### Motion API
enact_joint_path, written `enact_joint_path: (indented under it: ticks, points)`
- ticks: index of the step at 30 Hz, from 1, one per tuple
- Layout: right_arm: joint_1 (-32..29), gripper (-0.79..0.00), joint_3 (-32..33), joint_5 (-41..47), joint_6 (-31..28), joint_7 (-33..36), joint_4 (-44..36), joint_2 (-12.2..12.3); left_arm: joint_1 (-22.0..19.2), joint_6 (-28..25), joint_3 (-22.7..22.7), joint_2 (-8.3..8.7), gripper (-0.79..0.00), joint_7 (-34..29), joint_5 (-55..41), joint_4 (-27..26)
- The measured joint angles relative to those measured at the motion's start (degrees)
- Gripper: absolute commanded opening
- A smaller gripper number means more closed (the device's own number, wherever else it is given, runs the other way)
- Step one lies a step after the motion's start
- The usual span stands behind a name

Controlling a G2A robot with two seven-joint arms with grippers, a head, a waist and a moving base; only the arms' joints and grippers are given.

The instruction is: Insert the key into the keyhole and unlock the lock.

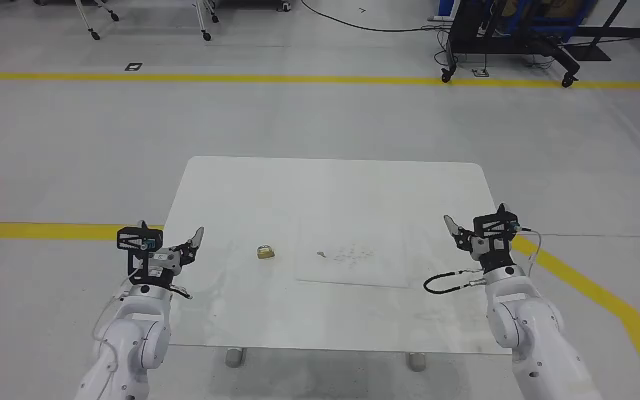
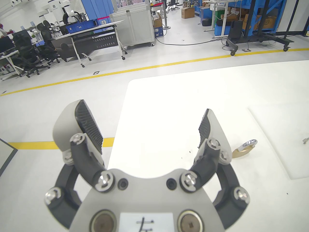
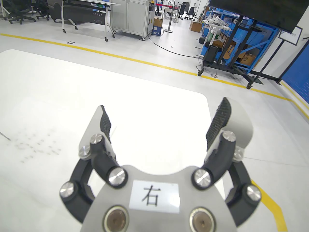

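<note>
- Left gripper hangs at the desk's left side, partly over the edge. Its jaws stand wide apart with nothing between the ribbed pads.
- Right gripper sits at the desk's right edge, just as wide and holding nothing.
- Between them, closer to the left gripper, the lock lies flat on the bare white desk. It is a small brass padlock with a silver shackle, and neither gripper touches it.
- Just past the lock toward the desk's middle lies a thin white sheet, flat on the desk. The lock rests beside its left border, not on it.
- On that sheet, near its left side, lies the key, a small metal piece apart from the lock. It is too small to tell which way it points.
- Faint grey marks speckle the sheet just beside the key, on the side toward the right gripper.
</note>
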Motion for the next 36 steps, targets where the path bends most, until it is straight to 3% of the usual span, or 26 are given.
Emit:
enact_joint_path:
  ticks: [7, 15, 20, 28, 36]
  points:
    - [1.6, 0.0, -2.5, -2.2, -2.3, 1.1, 0.4, -0.1, 0.0, 0.0, 0.0, 0.0, 0.0, 0.0, 0.0, 0.0]
    - [12.2, 0.0, -14.4, -3.3, -12.3, 6.1, 9.3, -1.1, 0.0, 0.0, 0.0, 0.0, 0.0, 0.0, 0.0, 0.0]
    - [17.6, 0.0, -20.4, -2.5, -20.1, 6.0, 15.0, -1.9, 0.0, 0.0, 0.0, 0.0, 0.0, 0.0, 0.0, 0.0]
    - [25.6, 0.0, -27.4, -0.1, -27.8, 7.2, 23.1, -3.2, 0.0, 0.0, 0.0, 0.0, 0.0, 0.0, 0.0, 0.0]
    - [33.1, -0.031, -34.5, -2.6, -38.8, 3.9, 30.9, -4.5, 0.0, 0.0, 0.0, 0.0, 0.0, 0.0, 0.0, 0.0]
